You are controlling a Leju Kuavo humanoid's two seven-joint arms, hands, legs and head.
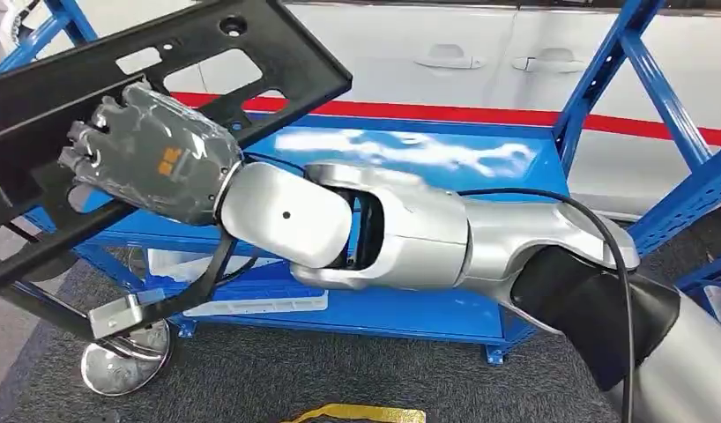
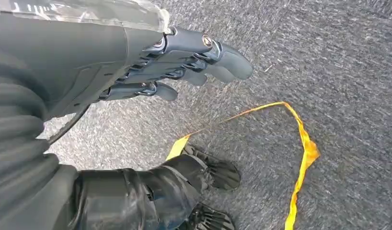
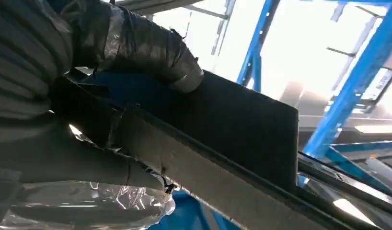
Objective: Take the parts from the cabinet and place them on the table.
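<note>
Right hand (image 1: 145,154) grips a black part (image 1: 251,53), its ends cut off; left hand (image 2: 184,62) hangs with loose, empty fingers.

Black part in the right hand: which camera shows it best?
Head view: the black part shows with its cutouts, gripped by the right hand. Right wrist view gives a close slab; left wrist view looks at floor.

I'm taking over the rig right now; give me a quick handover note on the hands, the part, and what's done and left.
Right hand grips a black part, a flat panel with cut-outs, held up in front of the blue rack.
Left hand hangs over the grey carpet, holding nothing, fingers loosely extended.
Done: one part is in hand.
Left: carry it to the table and set it down; then fetch any further parts.
</note>
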